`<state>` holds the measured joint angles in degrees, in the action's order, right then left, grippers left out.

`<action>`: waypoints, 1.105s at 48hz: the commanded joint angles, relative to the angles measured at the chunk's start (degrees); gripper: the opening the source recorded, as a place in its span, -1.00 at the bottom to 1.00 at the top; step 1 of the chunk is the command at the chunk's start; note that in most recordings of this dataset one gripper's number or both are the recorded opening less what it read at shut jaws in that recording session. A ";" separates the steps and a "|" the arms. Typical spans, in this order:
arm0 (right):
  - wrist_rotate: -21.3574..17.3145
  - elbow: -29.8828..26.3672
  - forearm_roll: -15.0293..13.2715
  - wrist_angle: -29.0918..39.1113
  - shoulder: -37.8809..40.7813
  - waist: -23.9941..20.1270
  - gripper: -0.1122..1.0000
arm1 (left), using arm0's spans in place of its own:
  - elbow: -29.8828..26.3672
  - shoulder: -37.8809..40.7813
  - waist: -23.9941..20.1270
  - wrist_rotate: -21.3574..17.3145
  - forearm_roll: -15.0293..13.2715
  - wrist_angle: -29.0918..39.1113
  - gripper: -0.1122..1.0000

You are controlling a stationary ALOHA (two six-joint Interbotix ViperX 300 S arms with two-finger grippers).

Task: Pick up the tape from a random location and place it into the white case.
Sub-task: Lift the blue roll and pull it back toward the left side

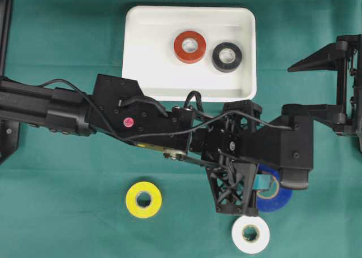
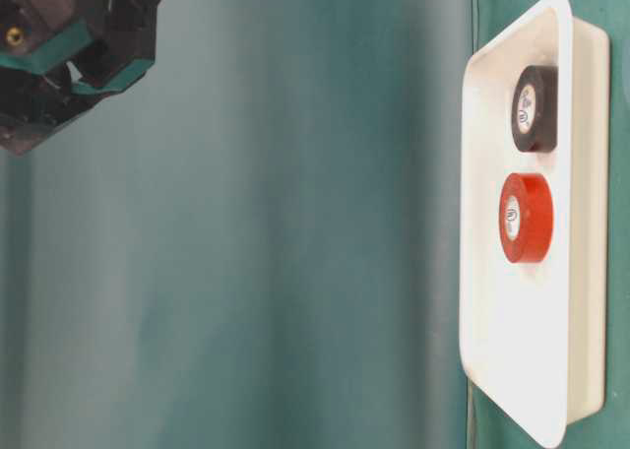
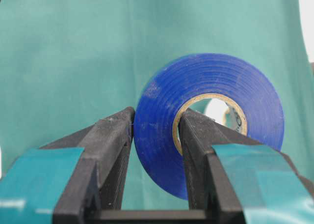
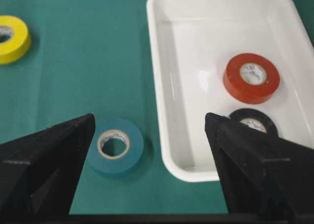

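Left gripper [image 3: 154,135] clenched on blue tape [image 3: 208,121], one finger through core. Right gripper [image 4: 149,130] wide, holding nothing. I count red tape [image 1: 189,47] and black tape [image 1: 227,56] already in white case [image 1: 147,71]; blue needs carrying over, yellow tape [image 1: 143,200] and white tape [image 1: 250,233] on cloth.

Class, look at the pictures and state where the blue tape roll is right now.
The blue tape roll is gripped by the left gripper, one finger through its core; overhead it sits lower right, just above the white roll.
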<state>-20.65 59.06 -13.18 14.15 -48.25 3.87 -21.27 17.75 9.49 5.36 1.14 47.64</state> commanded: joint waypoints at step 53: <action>0.26 -0.70 -0.09 0.62 -0.09 -0.09 0.77 | 41.31 -36.74 2.02 0.44 -0.18 -11.78 -0.33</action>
<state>-20.48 59.15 -13.18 14.85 -48.34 3.87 18.02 -14.85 11.34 5.80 0.97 37.27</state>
